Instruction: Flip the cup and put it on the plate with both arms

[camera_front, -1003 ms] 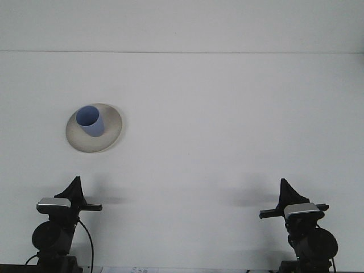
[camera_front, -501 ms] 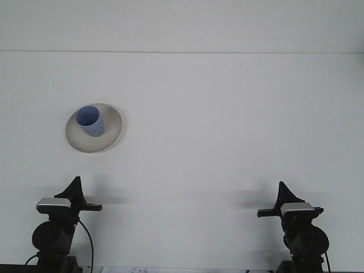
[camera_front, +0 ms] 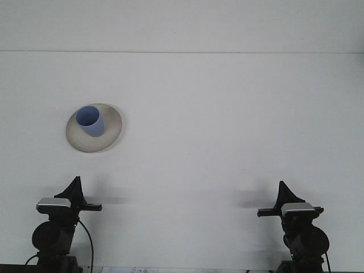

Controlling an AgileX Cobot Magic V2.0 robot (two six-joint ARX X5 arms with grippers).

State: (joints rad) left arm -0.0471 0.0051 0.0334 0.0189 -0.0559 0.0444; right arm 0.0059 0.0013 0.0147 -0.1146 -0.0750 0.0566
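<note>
The blue cup (camera_front: 90,121) stood on the plate (camera_front: 111,129) at far left (finger state unreadable on both grippers), so the arms likely needed only to stay clear.

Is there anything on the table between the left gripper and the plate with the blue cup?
Nothing: in the front view, only bare white table separates the left gripper from the round beige plate holding the blue cup.

Both arms' bases — perhaps cables — cropped below.
</note>
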